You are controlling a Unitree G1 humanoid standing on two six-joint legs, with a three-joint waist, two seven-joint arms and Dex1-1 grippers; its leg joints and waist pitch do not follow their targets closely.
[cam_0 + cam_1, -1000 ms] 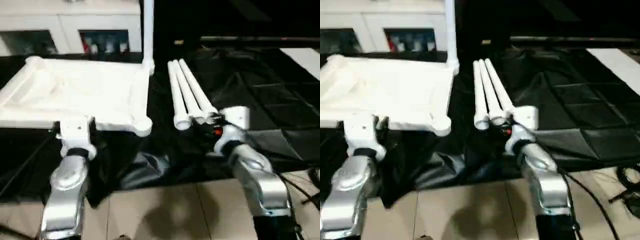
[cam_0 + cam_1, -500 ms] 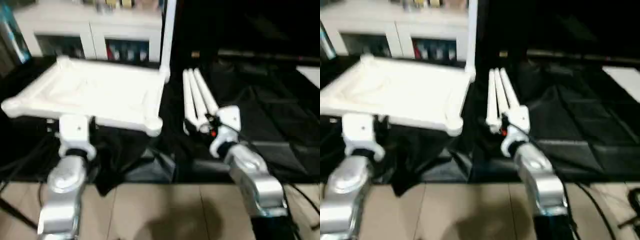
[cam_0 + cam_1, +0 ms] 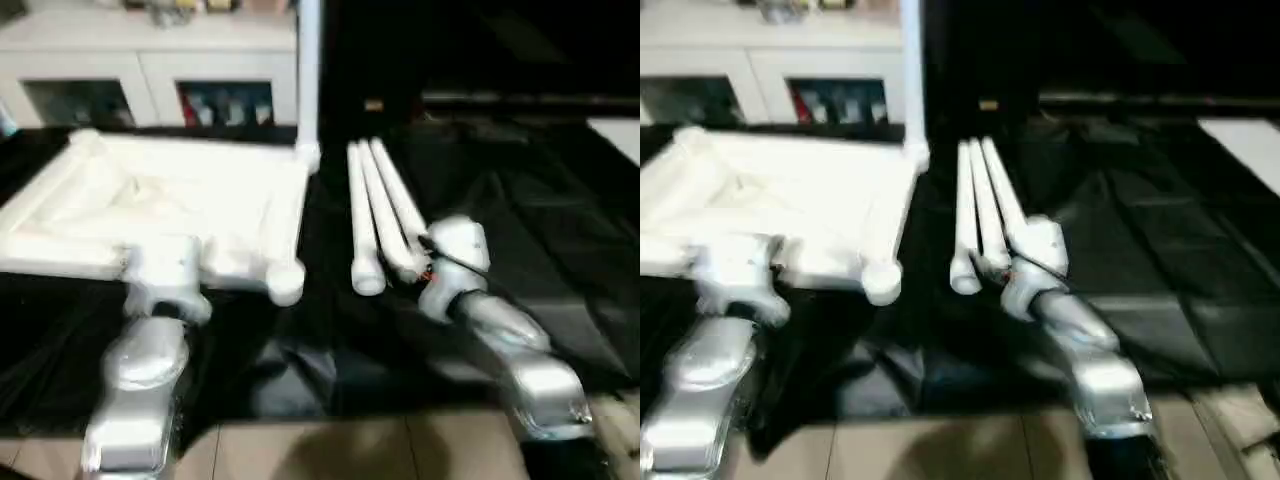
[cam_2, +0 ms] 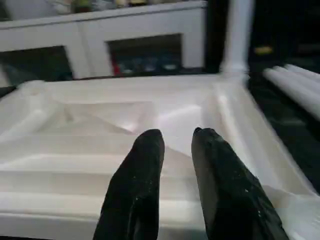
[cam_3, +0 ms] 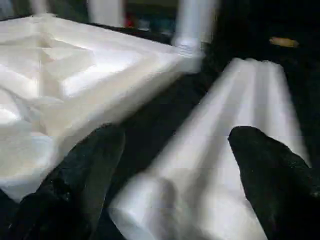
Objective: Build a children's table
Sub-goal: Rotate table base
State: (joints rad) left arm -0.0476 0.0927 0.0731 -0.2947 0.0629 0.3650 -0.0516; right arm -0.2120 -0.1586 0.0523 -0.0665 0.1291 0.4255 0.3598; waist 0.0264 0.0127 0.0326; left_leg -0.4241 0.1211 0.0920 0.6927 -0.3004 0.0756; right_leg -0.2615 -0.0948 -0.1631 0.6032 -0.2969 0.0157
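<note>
- The children's table (image 3: 190, 200) lies upside down at the left of the left eye frame, its ribbed, rimmed underside facing up, on a black sheet (image 3: 520, 220) that covers a work table.
- One white leg (image 3: 308, 70) stands upright in the far right corner socket of the top, rising out of the upper edge of the frame.
- The near right corner socket (image 3: 285, 283) is empty, a round white knob at the lower centre-left of the frame.
- Three loose legs (image 3: 378, 210) lie side by side on the black sheet at the centre of the frame, just right of the top and apart from it, their thick ends toward the robot.
- The left end effector (image 4: 177, 145) is at the near rim of the top; in the left wrist view its two black fingers (image 4: 145, 170) stand narrowly apart over the white rim, with nothing between them.
- The right end effector (image 5: 172, 150) is at the near ends of the loose legs; in the right wrist view its fingers (image 5: 95, 160) are spread wide to either side of the bundle, not closed on it.
- A white glass-door cabinet (image 3: 150, 70) stands behind the top, across the upper left of the frame.
- Pale floor tiles (image 3: 330, 450) show along the bottom edge.
</note>
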